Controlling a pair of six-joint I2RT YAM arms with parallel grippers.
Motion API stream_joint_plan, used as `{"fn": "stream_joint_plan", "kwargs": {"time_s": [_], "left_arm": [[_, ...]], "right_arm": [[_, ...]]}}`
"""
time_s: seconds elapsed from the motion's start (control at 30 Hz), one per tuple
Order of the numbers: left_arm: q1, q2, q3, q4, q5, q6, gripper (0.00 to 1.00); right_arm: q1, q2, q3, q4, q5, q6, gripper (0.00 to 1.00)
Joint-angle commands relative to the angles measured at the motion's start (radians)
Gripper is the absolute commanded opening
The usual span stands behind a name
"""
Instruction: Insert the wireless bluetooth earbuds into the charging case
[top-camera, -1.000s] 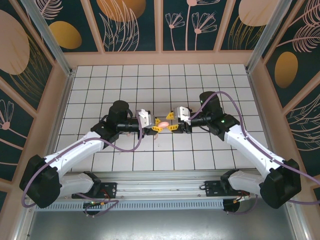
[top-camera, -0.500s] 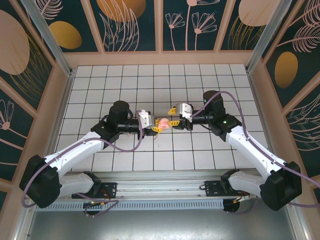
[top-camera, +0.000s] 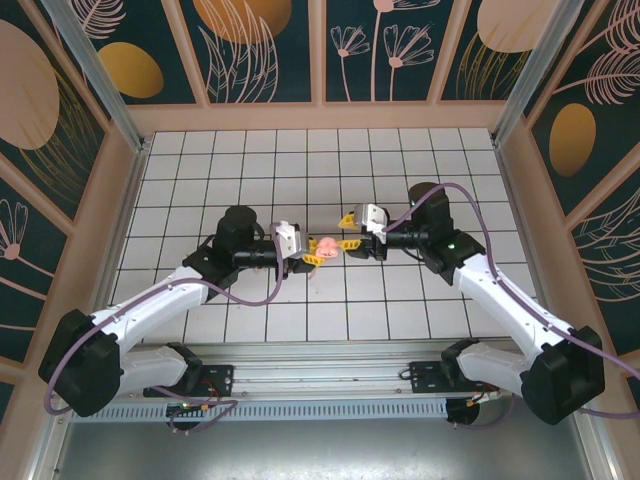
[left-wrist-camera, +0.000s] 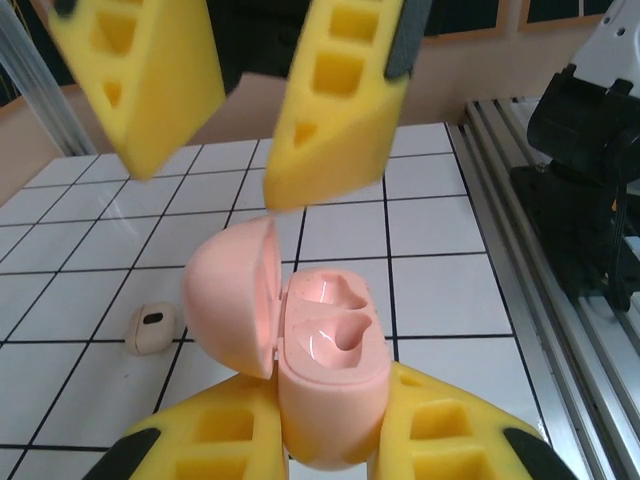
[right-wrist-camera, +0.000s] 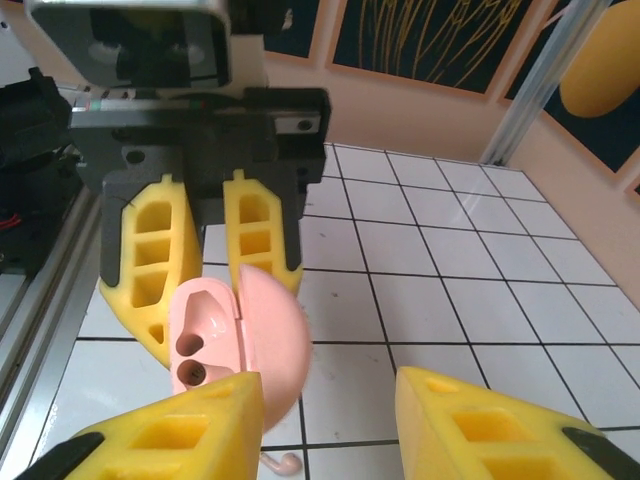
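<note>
Pink charging case (left-wrist-camera: 333, 365), lid (left-wrist-camera: 232, 295) open, is clenched in your left gripper (top-camera: 306, 254); hold it level while your spread, empty right gripper (right-wrist-camera: 330, 425) fetches the earbud (left-wrist-camera: 150, 328) below.

arms (top-camera: 160, 295): white links, black joints and bases
cables (top-camera: 445, 185): purple, looping along each arm
fingers (left-wrist-camera: 440, 440): yellow wedges, cut-out cells, black bases
light (top-camera: 452, 241): green, right forearm

Right pincer (top-camera: 347, 232) crowds case (left-wrist-camera: 335, 370) opening.

Earbud (right-wrist-camera: 280, 462) on table (right-wrist-camera: 450, 260), perhaps under case (right-wrist-camera: 215, 320)
</note>
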Motion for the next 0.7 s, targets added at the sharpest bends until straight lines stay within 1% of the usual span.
{"fn": "stream_joint_plan", "kwargs": {"time_s": [0.0, 0.1, 0.2, 0.3, 0.37, 0.43, 0.57, 0.63, 0.67], "left_arm": [[0.034, -0.013, -0.059, 0.162, 0.003, -0.101, 0.14], [0.075, -0.009, -0.109, 0.275, 0.001, -0.189, 0.14], [0.131, 0.004, -0.188, 0.474, 0.026, -0.318, 0.14], [0.186, 0.025, -0.261, 0.638, 0.032, -0.413, 0.14], [0.219, 0.042, -0.301, 0.730, 0.036, -0.467, 0.14], [0.256, 0.065, -0.338, 0.813, 0.036, -0.516, 0.14], [0.316, 0.096, -0.400, 0.947, 0.019, -0.586, 0.14], [0.339, 0.105, -0.425, 0.989, 0.004, -0.603, 0.14], [0.350, 0.111, -0.437, 1.012, 0.001, -0.610, 0.13]], "right_arm": [[-0.020, -0.034, -0.006, 0.066, -0.004, 0.096, 0.40], [-0.025, -0.032, 0.008, 0.060, 0.014, 0.171, 0.40], [-0.026, -0.025, 0.029, 0.052, 0.037, 0.262, 0.40], [-0.023, -0.007, 0.049, 0.046, 0.093, 0.395, 0.40], [-0.016, 0.023, 0.072, 0.023, 0.152, 0.500, 0.40], [-0.001, 0.068, 0.121, -0.056, 0.245, 0.578, 0.41], [0.039, 0.208, 0.256, -0.278, 0.420, 0.784, 0.41], [0.045, 0.285, 0.319, -0.375, 0.465, 0.873, 0.39], [0.073, 0.326, 0.341, -0.410, 0.481, 0.920, 0.38]]}}
